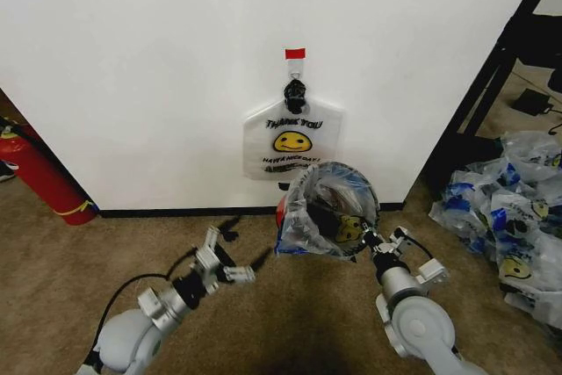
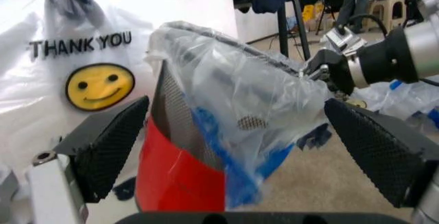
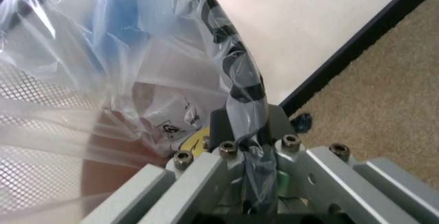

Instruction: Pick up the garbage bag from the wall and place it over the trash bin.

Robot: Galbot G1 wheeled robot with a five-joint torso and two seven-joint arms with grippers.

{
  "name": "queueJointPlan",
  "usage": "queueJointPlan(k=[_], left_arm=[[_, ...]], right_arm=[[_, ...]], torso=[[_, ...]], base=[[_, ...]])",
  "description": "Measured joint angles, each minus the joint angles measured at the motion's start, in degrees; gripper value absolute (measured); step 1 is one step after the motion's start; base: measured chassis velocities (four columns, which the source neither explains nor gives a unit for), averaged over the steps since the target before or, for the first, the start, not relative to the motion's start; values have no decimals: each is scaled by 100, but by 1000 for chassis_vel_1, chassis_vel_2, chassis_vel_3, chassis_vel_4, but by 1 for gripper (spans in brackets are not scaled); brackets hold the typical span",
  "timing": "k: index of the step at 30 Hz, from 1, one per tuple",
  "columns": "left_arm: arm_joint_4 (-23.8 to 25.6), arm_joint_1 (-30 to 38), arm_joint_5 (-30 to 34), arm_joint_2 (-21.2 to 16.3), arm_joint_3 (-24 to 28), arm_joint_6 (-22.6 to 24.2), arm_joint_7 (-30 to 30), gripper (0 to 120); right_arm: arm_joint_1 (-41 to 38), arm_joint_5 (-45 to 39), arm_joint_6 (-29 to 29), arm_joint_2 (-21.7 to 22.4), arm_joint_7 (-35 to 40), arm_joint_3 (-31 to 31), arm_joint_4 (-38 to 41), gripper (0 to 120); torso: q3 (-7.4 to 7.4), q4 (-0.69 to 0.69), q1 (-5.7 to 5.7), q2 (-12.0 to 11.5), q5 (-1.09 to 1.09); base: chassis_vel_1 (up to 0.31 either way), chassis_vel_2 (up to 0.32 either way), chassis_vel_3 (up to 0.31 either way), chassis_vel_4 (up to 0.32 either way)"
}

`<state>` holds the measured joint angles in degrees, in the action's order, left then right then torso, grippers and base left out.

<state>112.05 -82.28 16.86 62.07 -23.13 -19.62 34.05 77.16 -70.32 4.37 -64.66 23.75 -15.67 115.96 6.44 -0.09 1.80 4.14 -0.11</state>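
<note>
Our right gripper (image 1: 367, 236) pinches the bag (image 1: 303, 208) at the bin (image 1: 336, 217) rim, left gripper (image 1: 230, 255) open; tugging could tip it.

A small round black mesh trash bin (image 1: 332, 217) with a red base stands on the carpeted floor (image 1: 281, 322), against the white wall (image 1: 158, 59). A thin see-through plastic garbage bag (image 1: 303, 217) drapes over its rim. On the wall just above and behind hangs another printed white plastic bag (image 1: 292, 140). Left end effector (image 1: 230, 268) sits left of the bin; right end effector (image 1: 369, 238) touches the bin's right rim.
</note>
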Motion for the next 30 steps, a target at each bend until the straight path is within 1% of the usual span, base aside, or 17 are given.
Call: queueJointPlan(k=[4,9,11,14,18,20,25,30], left_arm=[[-144,197,-366,167,114,173,-162,100],[-261,289,-405,173,149,301,-587,100],[-389,368,-416,173,154,327,-736,100],[-522,417,-450,168,155,328,-755,100],[-964,553,-548,112,137,256,-755,100],[-1107,593,-541,86,122,204,-773,100],[-1154,604,-467,82,107,146,-843,100],[-1071,592,-441,102,106,141,-938,100]], right_arm=[[79,31,-6,-18,2,30,154,0],[216,42,-11,-6,2,0,253,0],[277,45,-27,-2,2,-4,318,0],[306,48,-61,-6,32,-5,384,0],[421,33,-213,-3,189,-5,646,0],[491,17,-284,16,255,16,782,0],[578,25,-367,31,317,119,940,0],[607,115,-383,10,342,257,964,0]], torso=[[0,0,0,0,0],[0,-1,0,0,1],[0,0,0,0,1],[0,0,0,0,1],[0,0,0,0,0],[0,0,0,0,0],[0,0,0,0,0],[0,0,0,0,1]], base=[[0,0,0,0],[0,0,0,0],[0,0,0,0],[0,0,0,0],[0,0,0,0],[0,0,0,0],[0,0,0,0],[0,0,0,0]])
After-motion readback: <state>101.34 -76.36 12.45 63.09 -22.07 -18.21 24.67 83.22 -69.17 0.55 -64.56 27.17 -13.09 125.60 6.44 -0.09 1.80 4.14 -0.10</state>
